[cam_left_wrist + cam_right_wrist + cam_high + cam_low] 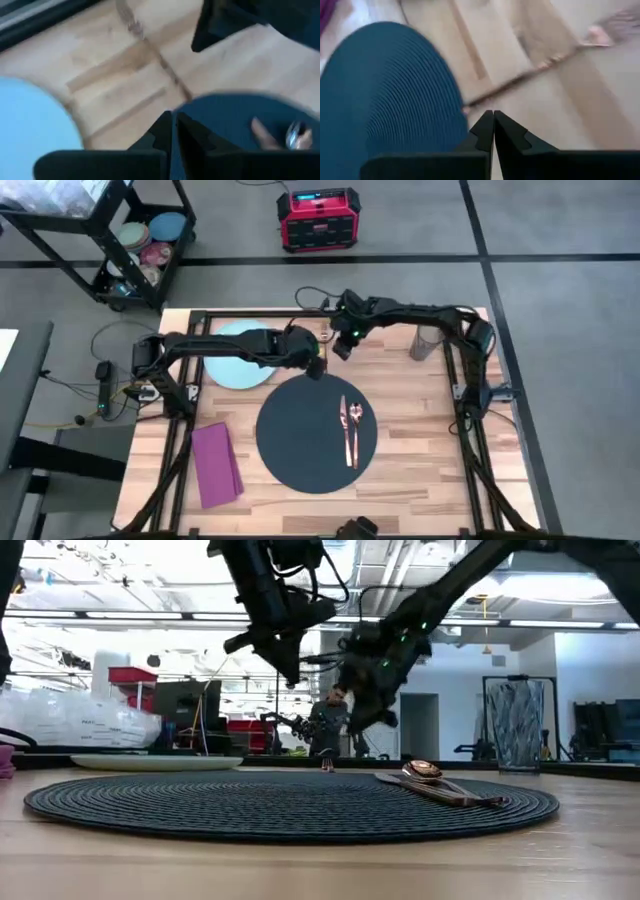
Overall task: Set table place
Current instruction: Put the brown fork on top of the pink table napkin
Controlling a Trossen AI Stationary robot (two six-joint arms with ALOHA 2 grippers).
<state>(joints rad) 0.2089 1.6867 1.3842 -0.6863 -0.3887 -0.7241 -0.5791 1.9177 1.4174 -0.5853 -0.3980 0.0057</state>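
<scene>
The dark round mat (316,432) lies mid-table with copper cutlery (350,425) on its right part. The pale blue plate (240,355) rests on the wood at the far left. The magenta napkin (216,465) lies flat left of the mat, and the smoky tumbler (425,340) stands at the far right. Another thin copper piece (540,65) lies on the wood past the mat's far edge. My left gripper (172,122) is shut above the mat's far edge (316,370). My right gripper (493,120) is shut beside it (340,350). Both are empty and raised off the table.
A black metal frame (455,380) edges the tabletop. A black cart (140,250) with dishes stands off the far left corner, and a red box (318,218) sits on the floor beyond the far edge. Bare wood shows right of the mat (420,440).
</scene>
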